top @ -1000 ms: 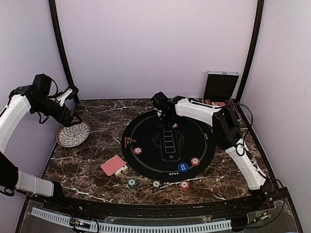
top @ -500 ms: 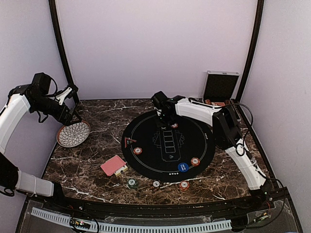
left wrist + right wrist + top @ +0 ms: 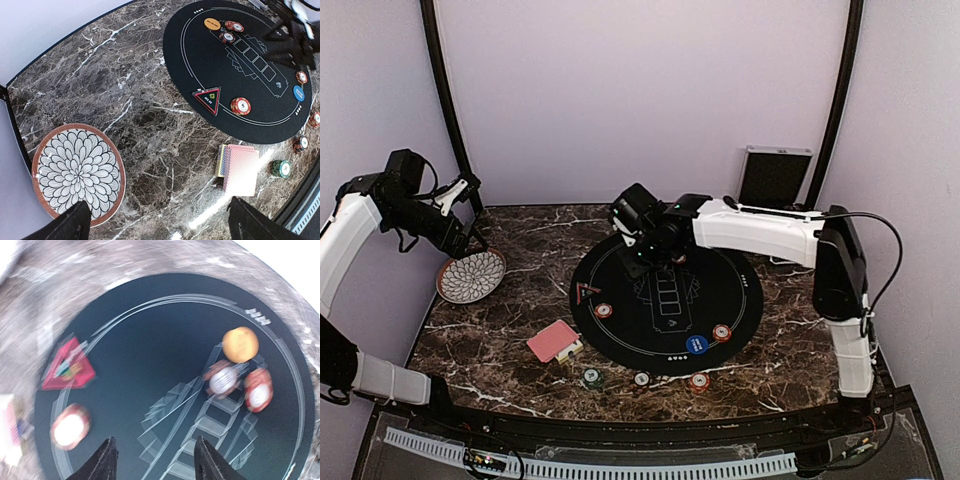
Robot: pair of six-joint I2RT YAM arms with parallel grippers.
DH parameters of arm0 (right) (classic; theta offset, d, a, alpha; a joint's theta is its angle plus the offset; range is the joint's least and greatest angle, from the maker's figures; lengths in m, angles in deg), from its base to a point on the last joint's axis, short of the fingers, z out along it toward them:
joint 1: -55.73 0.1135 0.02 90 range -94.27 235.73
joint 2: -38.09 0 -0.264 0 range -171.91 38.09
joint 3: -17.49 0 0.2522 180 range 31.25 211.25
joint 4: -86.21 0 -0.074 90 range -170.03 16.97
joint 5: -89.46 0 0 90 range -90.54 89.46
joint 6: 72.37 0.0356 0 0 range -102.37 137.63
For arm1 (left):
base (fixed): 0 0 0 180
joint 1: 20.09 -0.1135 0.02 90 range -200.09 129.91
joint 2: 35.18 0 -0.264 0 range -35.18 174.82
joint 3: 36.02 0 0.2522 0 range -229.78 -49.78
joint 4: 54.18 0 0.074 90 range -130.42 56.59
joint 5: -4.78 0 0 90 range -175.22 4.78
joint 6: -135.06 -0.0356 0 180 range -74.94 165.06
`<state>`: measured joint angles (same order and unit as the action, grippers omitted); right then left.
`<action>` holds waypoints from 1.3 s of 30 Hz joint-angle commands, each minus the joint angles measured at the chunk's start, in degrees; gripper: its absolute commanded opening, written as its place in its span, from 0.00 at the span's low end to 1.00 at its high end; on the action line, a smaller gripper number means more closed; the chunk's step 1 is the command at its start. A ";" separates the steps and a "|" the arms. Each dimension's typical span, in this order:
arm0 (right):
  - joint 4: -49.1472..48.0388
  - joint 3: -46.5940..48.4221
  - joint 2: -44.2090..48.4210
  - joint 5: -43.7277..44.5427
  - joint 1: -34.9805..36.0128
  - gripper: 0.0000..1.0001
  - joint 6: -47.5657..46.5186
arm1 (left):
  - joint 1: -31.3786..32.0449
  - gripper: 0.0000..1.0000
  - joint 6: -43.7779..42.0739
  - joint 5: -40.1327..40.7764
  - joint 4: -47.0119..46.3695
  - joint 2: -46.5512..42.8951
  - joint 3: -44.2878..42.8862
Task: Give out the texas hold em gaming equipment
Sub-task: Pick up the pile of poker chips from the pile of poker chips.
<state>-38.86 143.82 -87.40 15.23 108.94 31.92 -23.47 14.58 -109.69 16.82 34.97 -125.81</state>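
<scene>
Leftward went my right claw (image 3: 155, 442) over the black mat (image 3: 720, 300), mid-frame; half open, holding nothing; my left claw (image 3: 158, 202) gapes wide, empty too.

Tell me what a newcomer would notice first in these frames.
The round black poker mat fills the table's centre, with the right gripper hovering open over its far side near an orange chip. Next comes the red-backed card deck, lying on the marble tabletop off the mat's near-left edge. The flower-patterned plate sits far left, under the open left gripper.
</scene>
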 commanded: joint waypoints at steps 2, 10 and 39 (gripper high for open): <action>-2.26 -16.21 11.12 -5.37 7.98 0.63 -1.49 | -0.02 0.99 -0.77 -0.51 2.21 -1.68 -1.81; -3.38 -32.13 19.92 -14.63 16.57 0.81 2.02 | 0.08 0.99 -0.68 -0.83 2.19 -2.00 -1.31; -3.17 -30.43 11.10 -16.87 19.65 0.71 0.35 | 0.06 0.99 -0.90 -0.79 2.09 -2.54 -0.26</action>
<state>-41.20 112.32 -75.47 -1.66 128.46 32.53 -23.47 14.53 -109.84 17.17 34.18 -125.83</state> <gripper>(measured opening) 0.729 0.987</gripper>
